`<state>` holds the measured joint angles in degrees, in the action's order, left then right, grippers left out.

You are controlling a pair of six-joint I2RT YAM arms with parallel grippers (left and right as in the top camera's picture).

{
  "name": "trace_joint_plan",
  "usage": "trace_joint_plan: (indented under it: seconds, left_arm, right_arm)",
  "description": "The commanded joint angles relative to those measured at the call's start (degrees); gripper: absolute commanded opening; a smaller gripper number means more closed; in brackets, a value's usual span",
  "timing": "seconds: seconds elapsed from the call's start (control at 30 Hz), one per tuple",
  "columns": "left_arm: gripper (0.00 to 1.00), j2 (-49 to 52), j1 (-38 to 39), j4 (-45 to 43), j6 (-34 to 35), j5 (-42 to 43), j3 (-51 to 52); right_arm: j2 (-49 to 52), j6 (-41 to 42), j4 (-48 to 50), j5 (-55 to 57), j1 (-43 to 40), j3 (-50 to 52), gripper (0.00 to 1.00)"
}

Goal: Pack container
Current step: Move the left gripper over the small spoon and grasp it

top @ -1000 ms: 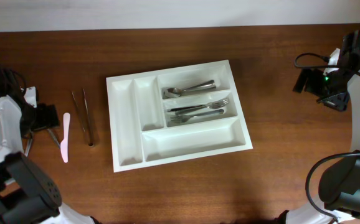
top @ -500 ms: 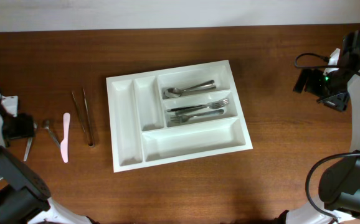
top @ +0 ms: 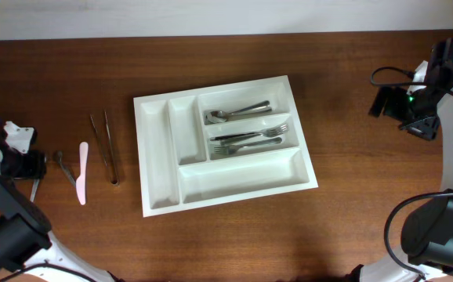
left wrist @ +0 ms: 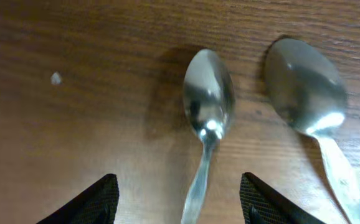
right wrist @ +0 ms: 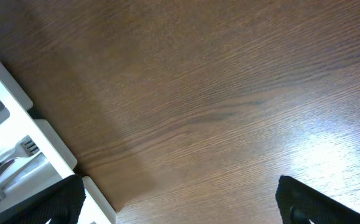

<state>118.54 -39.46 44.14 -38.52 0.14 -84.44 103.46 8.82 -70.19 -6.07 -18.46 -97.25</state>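
The white container (top: 160, 160) lies mid-table, with a spoon (top: 238, 112) in its top crosswise compartment and forks (top: 250, 141) in the middle one. Its corner also shows in the right wrist view (right wrist: 9, 93). Two loose spoons lie at the far left (top: 63, 166) (top: 36, 186). My left gripper (top: 32, 164) is open and low over them. In the left wrist view, one spoon's (left wrist: 208, 102) handle runs between the open jaws (left wrist: 180, 208), untouched. The other spoon (left wrist: 304, 93) lies to the right. My right gripper (top: 383, 102) (right wrist: 180, 205) is open and empty over bare wood, right of the container.
Metal tongs (top: 105, 145) and a pale pink plastic knife (top: 82, 172) lie on the wood between the spoons and the container. The container's two narrow compartments and its long bottom one (top: 246, 174) hold nothing. The table's far edge meets a white wall.
My left gripper has come down lower over the two spoons. The right arm and the container have not moved.
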Motion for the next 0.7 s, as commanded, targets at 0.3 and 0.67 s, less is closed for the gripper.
trace_joint_plan:
  seconds: [0.3, 0.67]
  left_arm:
    - [0.59, 2.21, 0.09, 0.79, -4.9, 2.05, -1.01]
    - [0.32, 4.04, 0.09, 0.59, -4.83, 2.08, -0.98]
  right_arm:
    - [-0.66, 0.28, 0.13, 0.13, -0.31, 0.28, 0.99]
    - [-0.66, 0.28, 0.13, 0.13, -0.31, 0.28, 0.99]
